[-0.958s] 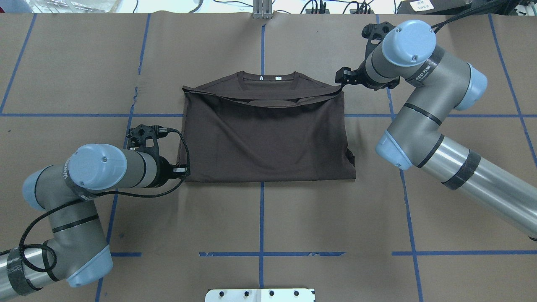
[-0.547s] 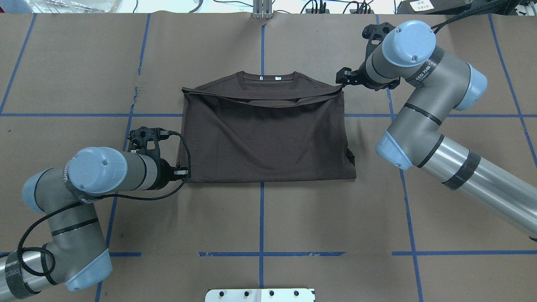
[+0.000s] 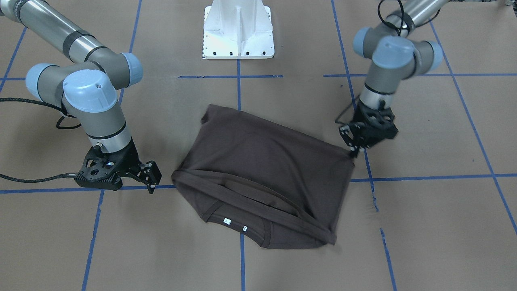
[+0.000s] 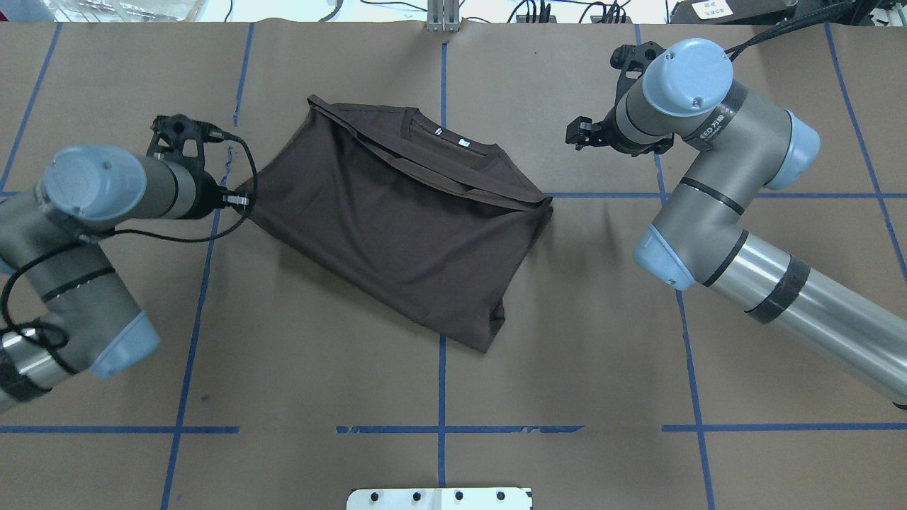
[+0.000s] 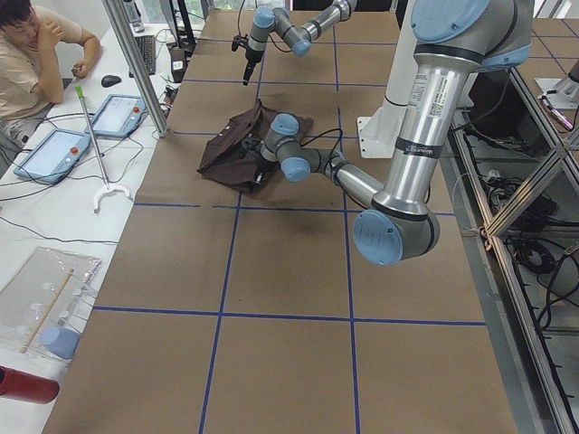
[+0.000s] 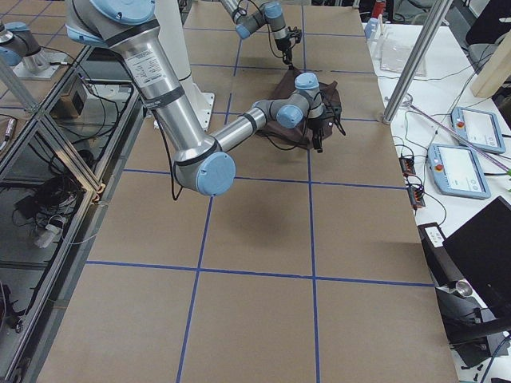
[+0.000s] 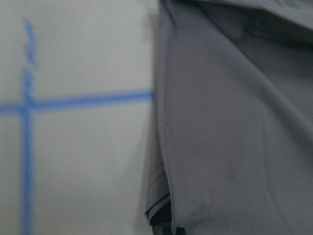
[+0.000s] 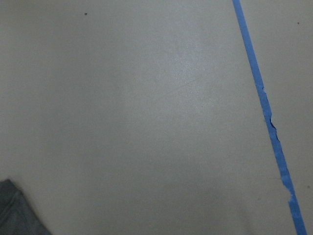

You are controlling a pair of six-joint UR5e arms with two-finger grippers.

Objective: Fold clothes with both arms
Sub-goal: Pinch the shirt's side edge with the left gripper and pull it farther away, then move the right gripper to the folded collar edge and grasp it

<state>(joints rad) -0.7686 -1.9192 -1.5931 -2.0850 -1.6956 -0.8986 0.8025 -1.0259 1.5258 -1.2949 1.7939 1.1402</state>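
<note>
The dark brown T-shirt [image 4: 404, 227] lies folded and skewed on the brown paper, its collar and white tags [image 4: 446, 138] at the far side. It also shows in the front view [image 3: 262, 161]. My left gripper [image 4: 242, 200] is shut on the shirt's left corner, low over the table; the front view shows it [image 3: 354, 152] at that corner. The left wrist view shows the fabric [image 7: 230, 122] up close. My right gripper [image 4: 572, 133] is open and empty, apart from the shirt, to its far right. The right wrist view shows only a scrap of shirt [image 8: 12, 210].
The white pedestal base [image 3: 238, 28] stands at the near middle edge. Blue tape lines [image 4: 441, 382] cross the paper. A black cable [image 4: 177, 237] loops under my left wrist. An operator [image 5: 36, 54] and tablets [image 5: 54, 149] are beyond the far edge.
My left gripper has moved far and left with the shirt's corner, dragging and turning the shirt. My right gripper has stayed open and about where it was.
</note>
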